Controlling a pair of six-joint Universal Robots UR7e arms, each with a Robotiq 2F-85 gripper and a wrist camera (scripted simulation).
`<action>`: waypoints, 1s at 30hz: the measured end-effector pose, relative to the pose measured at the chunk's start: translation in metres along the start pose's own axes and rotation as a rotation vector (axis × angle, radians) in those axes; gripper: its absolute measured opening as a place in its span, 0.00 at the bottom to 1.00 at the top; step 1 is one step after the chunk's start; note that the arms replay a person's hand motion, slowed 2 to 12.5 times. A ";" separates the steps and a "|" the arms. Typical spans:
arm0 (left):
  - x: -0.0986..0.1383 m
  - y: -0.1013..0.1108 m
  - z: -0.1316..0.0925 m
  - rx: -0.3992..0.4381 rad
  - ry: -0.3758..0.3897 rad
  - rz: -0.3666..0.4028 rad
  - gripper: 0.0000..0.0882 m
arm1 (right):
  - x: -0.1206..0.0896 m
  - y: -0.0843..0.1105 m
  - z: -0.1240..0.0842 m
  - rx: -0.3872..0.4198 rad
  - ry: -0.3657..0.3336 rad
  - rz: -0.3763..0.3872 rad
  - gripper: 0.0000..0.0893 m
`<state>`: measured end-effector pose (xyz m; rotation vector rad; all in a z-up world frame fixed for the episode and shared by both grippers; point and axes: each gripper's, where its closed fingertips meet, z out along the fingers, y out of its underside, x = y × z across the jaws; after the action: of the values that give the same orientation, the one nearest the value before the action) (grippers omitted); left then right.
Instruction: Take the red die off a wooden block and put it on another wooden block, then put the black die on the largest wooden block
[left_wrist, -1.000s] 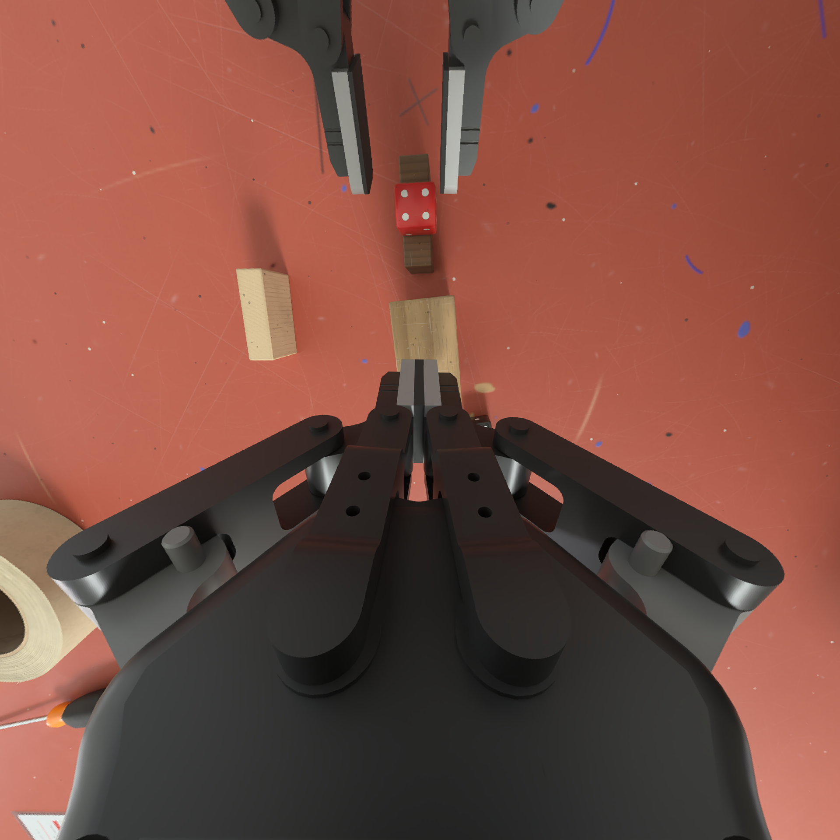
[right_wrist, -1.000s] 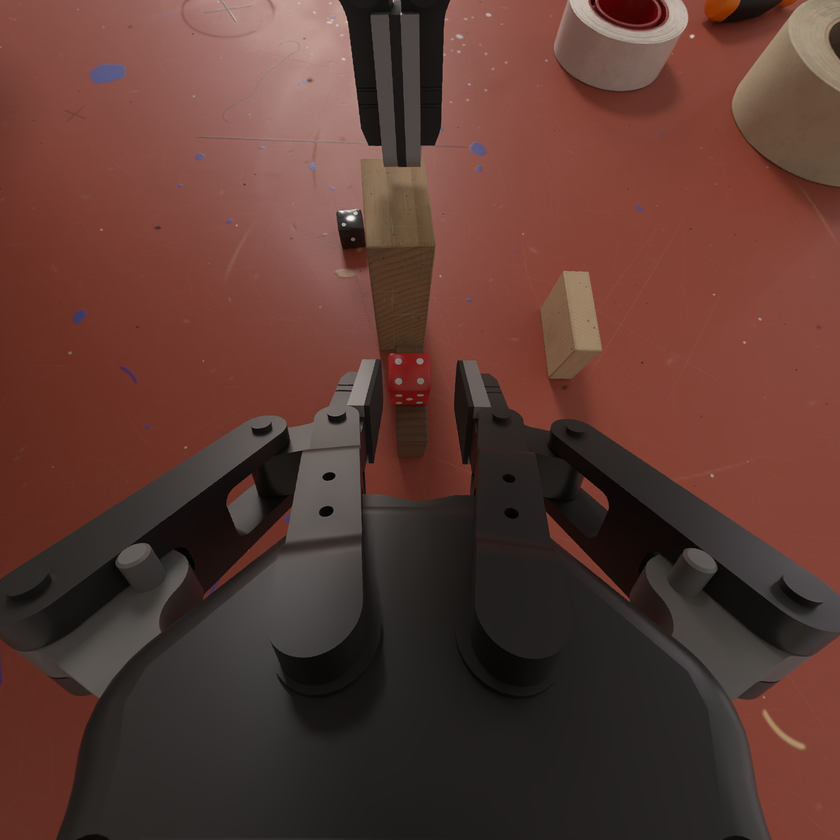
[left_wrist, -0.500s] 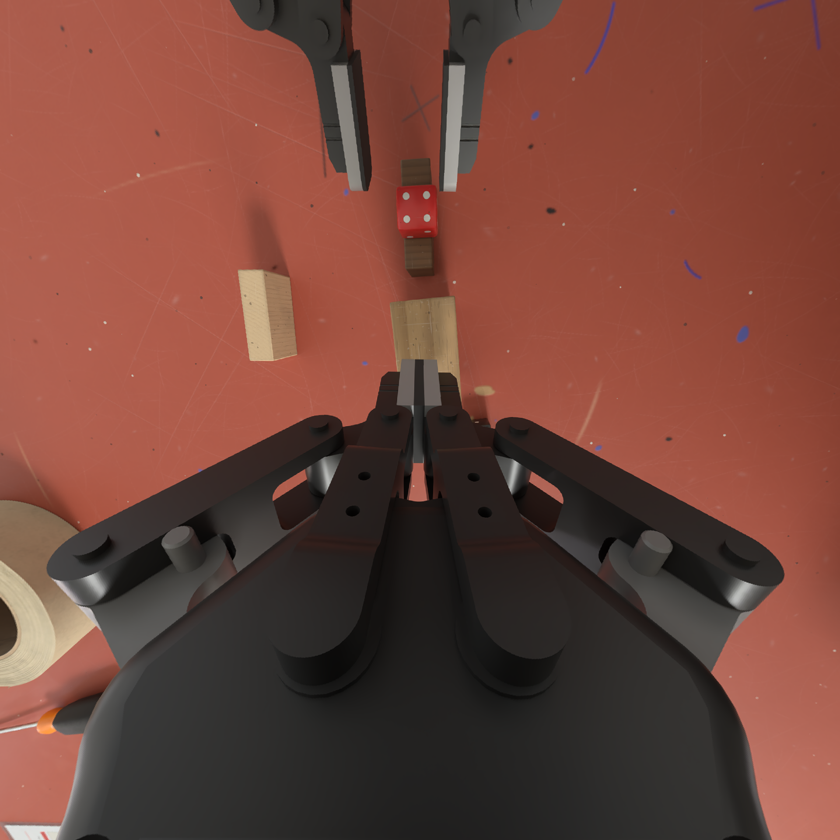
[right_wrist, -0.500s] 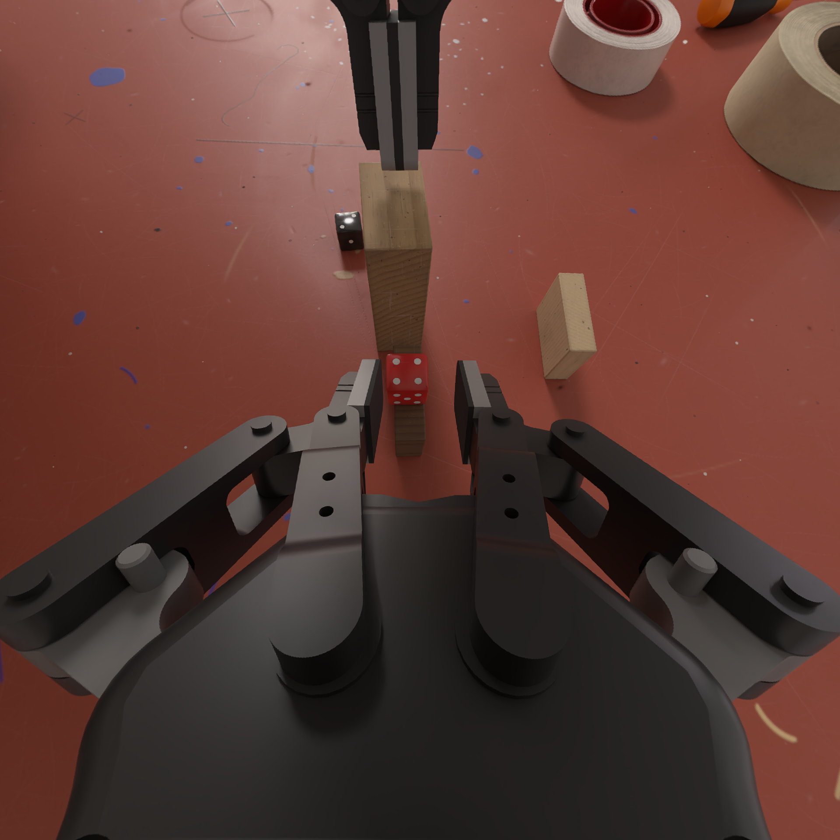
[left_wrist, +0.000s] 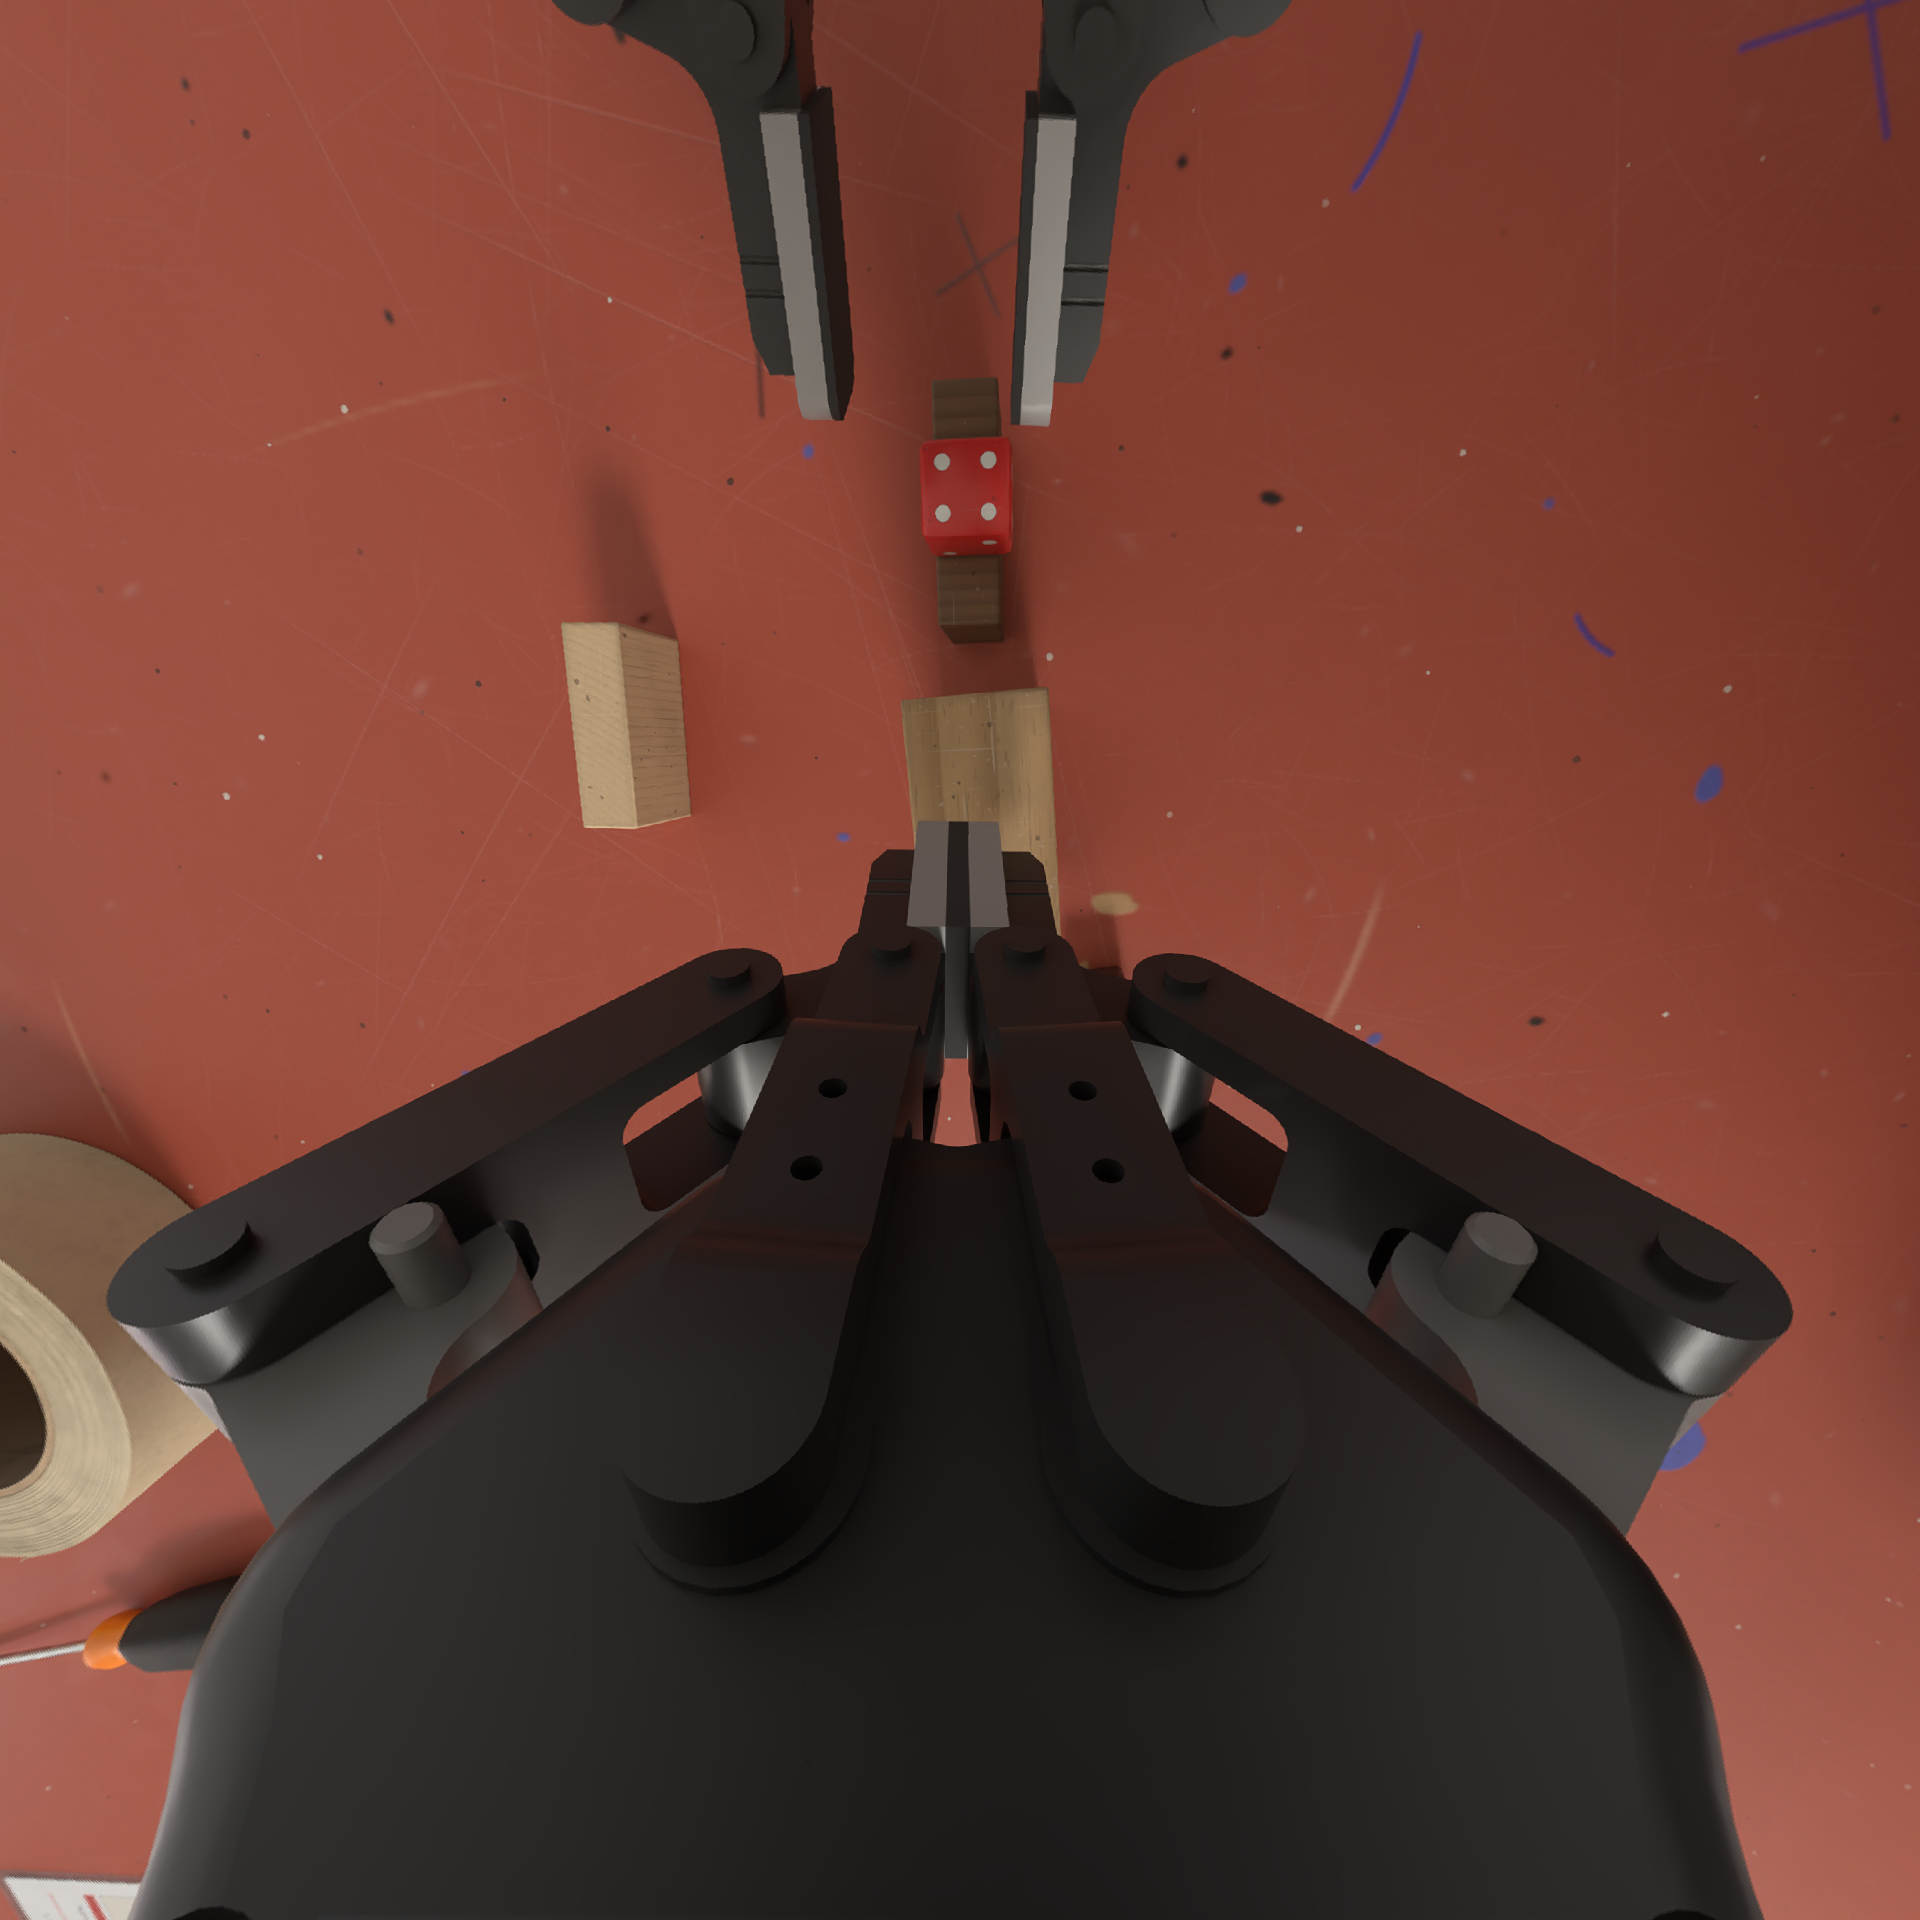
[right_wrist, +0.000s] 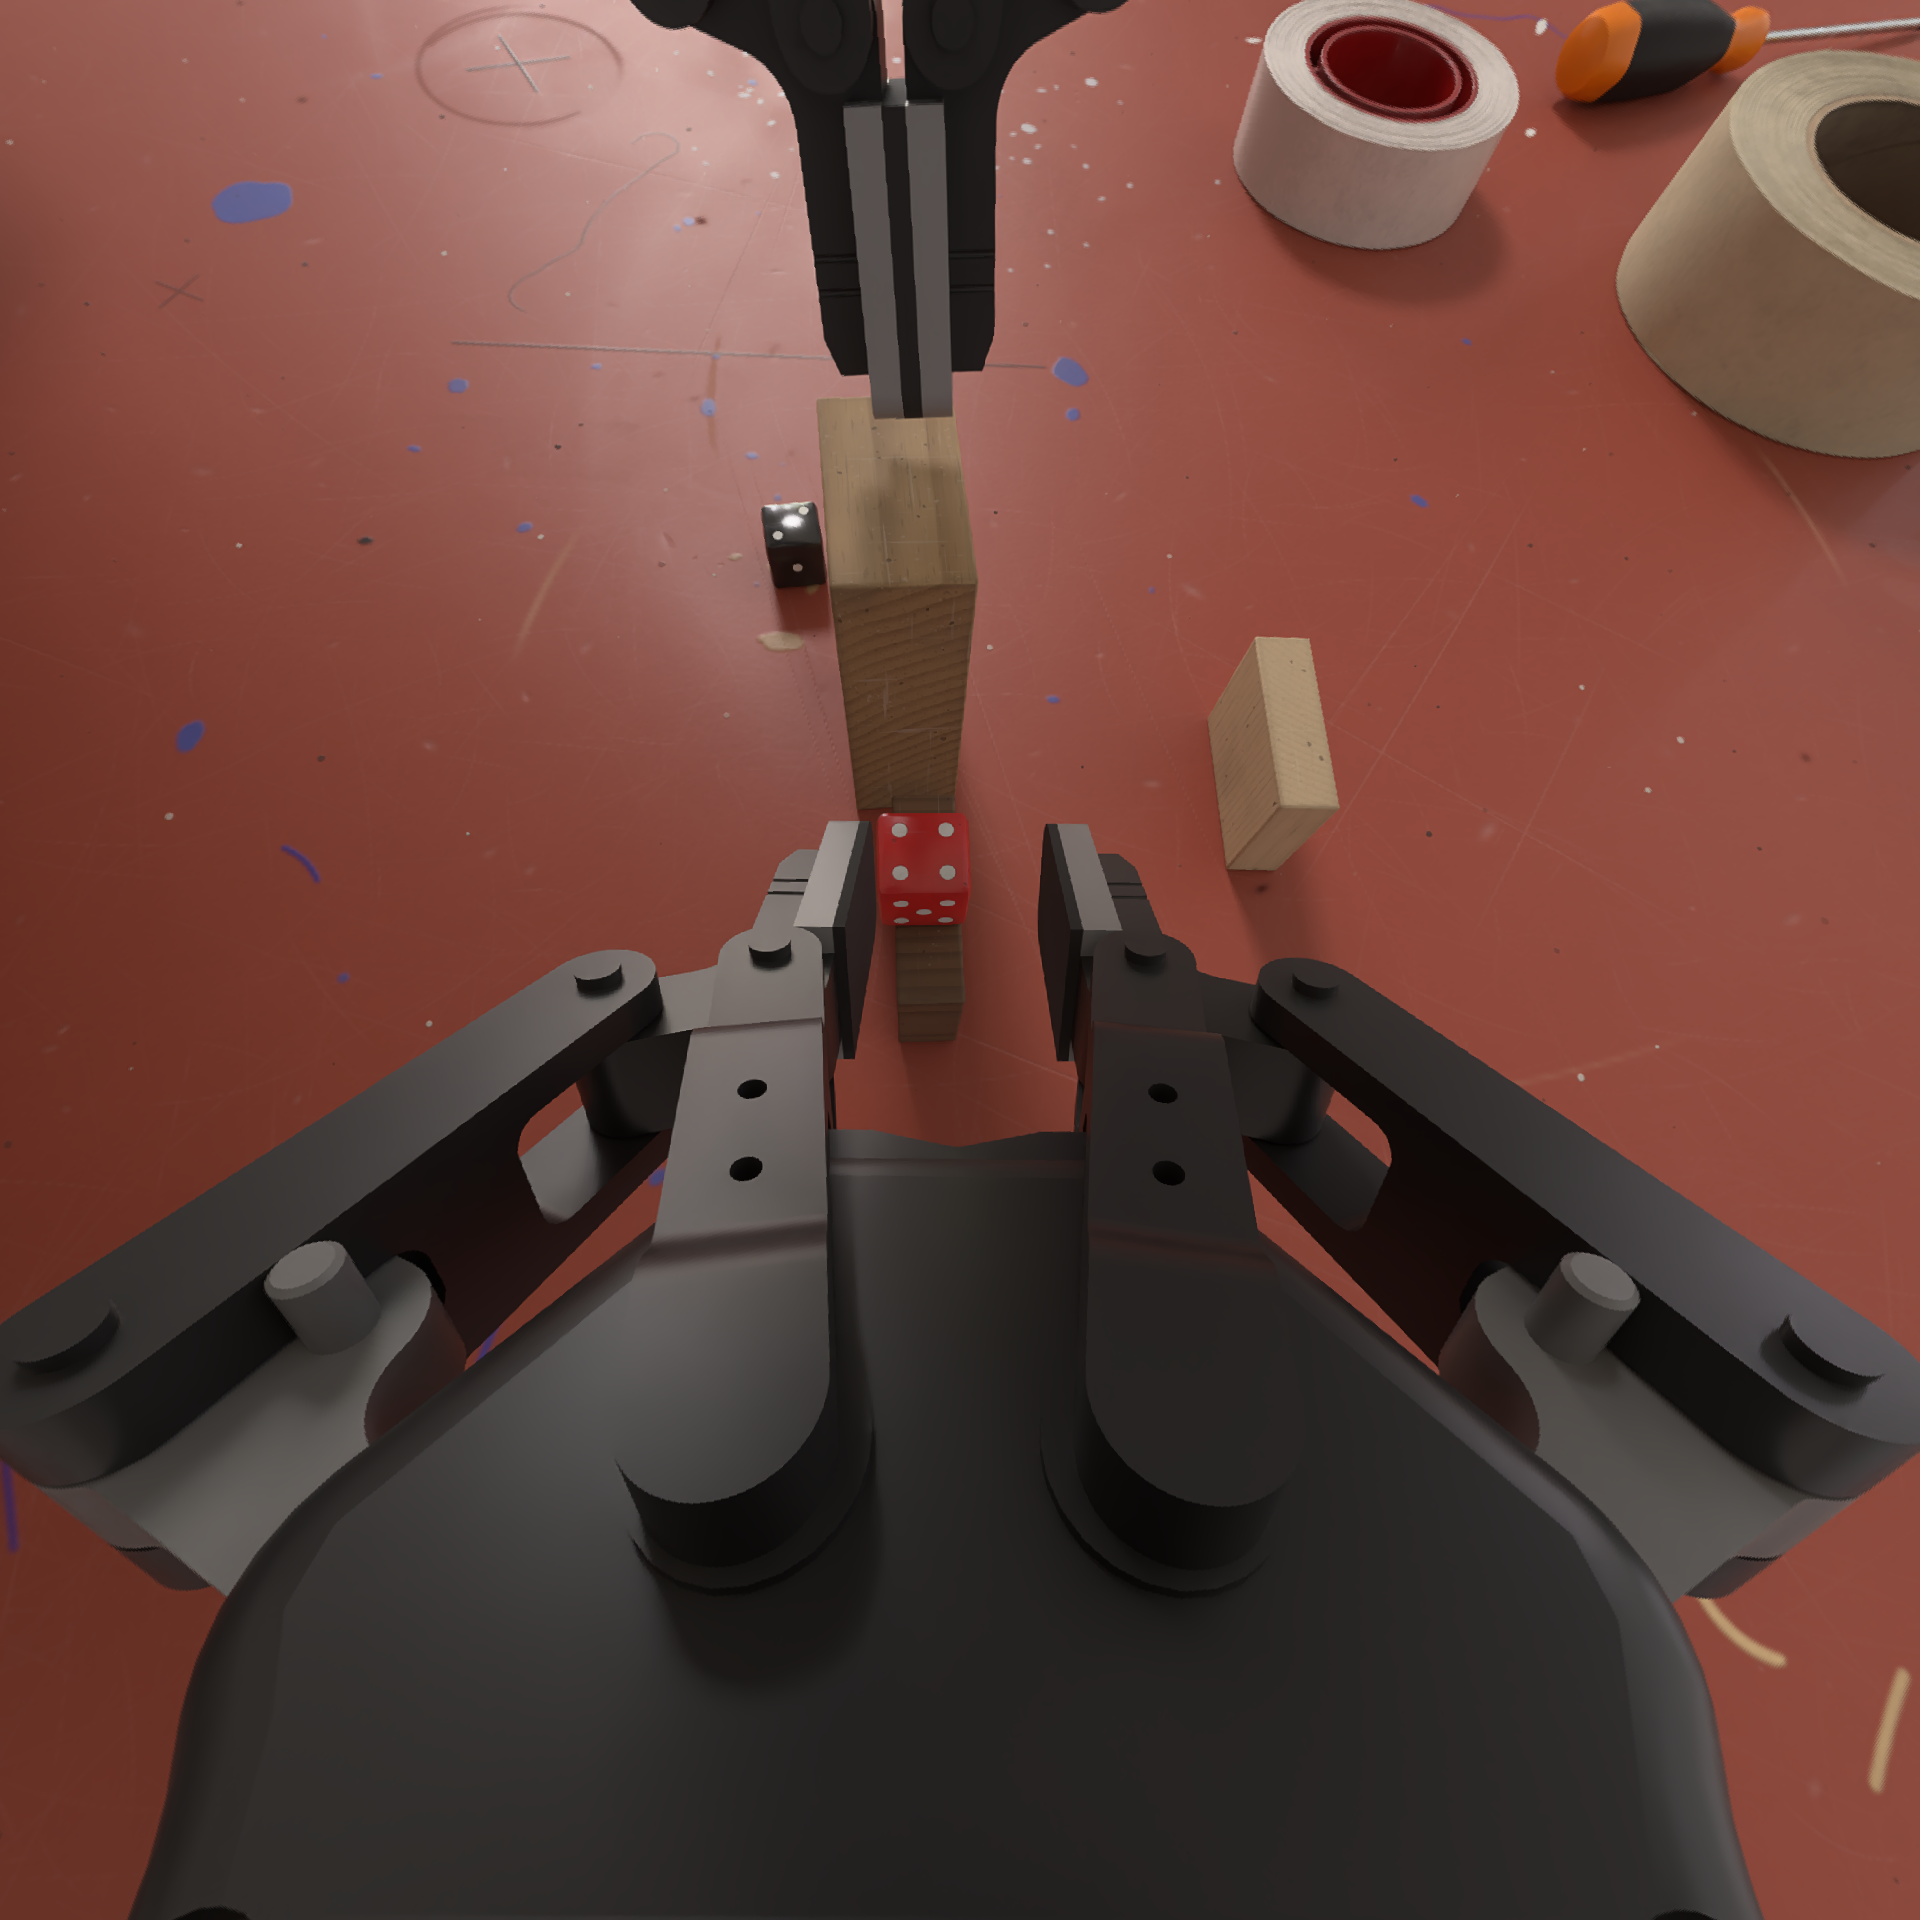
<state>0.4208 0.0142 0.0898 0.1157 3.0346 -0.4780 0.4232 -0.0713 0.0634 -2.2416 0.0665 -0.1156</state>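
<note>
Red die (right_wrist: 923, 868) sits atop the dark wooden block (right_wrist: 928, 987). Right hand (right_wrist: 954, 914) spread wide, holding nothing, fingers flanking the die. Largest wooden block (right_wrist: 902, 613) just beyond the die; black die (right_wrist: 794, 544) beside that block on the desk (right_wrist: 416, 727). Left hand (left_wrist: 957, 873) fully closed, empty, over that block.

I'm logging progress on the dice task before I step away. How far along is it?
Nothing is finished yet. The red die sits on the small dark block. In hand: the right claw is open around the die, not yet gripping it. Left: move it onto another block, then put the black die, now on the table, on the largest block. The left claw is shut and empty.
</note>
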 end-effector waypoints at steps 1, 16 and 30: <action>0.000 0.000 0.000 0.003 0.001 -0.003 0.00 | 0.000 0.000 0.000 0.001 0.001 0.000 0.32; -0.003 -0.002 -0.008 0.028 0.021 -0.034 0.00 | 0.001 -0.003 -0.004 0.008 0.010 -0.005 0.32; 0.001 0.007 -0.003 -0.037 0.046 -0.021 0.00 | 0.002 -0.003 -0.006 0.011 0.013 -0.006 0.32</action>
<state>0.4197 0.0218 0.0907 0.0939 3.0909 -0.4257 0.4245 -0.0737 0.0694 -2.2303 0.0661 -0.1340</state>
